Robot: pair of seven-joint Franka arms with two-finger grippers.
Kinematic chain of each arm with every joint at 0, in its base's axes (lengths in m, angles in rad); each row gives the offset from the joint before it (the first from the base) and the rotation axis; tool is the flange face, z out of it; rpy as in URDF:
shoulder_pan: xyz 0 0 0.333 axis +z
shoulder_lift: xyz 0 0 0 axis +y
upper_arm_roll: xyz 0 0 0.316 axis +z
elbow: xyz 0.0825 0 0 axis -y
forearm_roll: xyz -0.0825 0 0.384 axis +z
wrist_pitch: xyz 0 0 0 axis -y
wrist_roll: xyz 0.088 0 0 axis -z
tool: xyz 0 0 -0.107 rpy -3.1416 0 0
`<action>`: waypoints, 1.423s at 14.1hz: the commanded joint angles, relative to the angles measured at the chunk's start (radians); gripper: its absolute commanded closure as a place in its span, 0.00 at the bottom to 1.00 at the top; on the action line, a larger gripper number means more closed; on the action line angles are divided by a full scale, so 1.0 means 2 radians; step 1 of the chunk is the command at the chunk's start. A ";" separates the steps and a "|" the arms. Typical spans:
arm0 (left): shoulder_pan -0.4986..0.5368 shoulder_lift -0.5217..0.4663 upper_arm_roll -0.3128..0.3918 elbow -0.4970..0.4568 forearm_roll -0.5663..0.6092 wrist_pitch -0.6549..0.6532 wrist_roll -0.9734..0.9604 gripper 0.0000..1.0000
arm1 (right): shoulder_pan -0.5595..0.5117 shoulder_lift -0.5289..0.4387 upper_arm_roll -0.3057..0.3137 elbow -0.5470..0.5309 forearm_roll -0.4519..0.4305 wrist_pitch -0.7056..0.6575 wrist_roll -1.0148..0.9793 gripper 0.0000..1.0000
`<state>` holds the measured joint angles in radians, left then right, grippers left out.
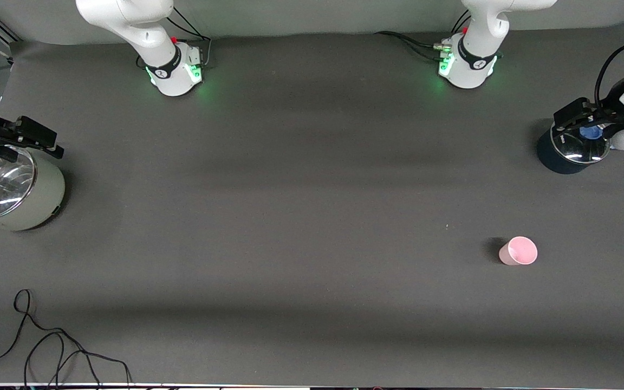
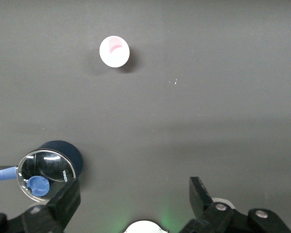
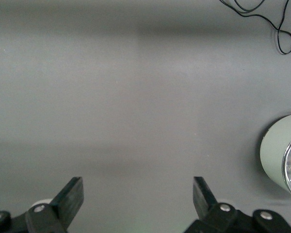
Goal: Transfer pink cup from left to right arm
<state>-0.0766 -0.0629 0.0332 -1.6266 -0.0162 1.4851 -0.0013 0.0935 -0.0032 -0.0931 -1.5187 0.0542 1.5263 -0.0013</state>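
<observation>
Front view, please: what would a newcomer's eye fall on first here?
Probably the small pale pink plastic cup, upright and alone on the dark table toward the left arm's end. Next, two glass-lidded pots: a pale green one under the open right gripper, and a dark blue one under the open left gripper.
</observation>
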 commanded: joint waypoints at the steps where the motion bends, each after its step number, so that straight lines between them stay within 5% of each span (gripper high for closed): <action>1: 0.005 0.014 -0.005 0.019 0.007 -0.003 0.008 0.00 | 0.001 0.000 0.001 0.005 0.007 -0.007 0.006 0.00; 7: 0.020 0.060 -0.001 0.076 -0.007 0.009 0.164 0.00 | 0.001 0.002 0.001 0.008 0.007 -0.008 0.005 0.00; 20: 0.163 0.201 -0.001 0.100 -0.216 0.055 0.614 0.00 | 0.001 0.002 0.002 0.007 0.007 -0.008 0.005 0.00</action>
<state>0.2328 0.2741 0.0387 -1.4559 -0.3948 1.5783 1.1216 0.0945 -0.0031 -0.0882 -1.5185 0.0546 1.5250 -0.0013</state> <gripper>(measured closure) 0.000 0.000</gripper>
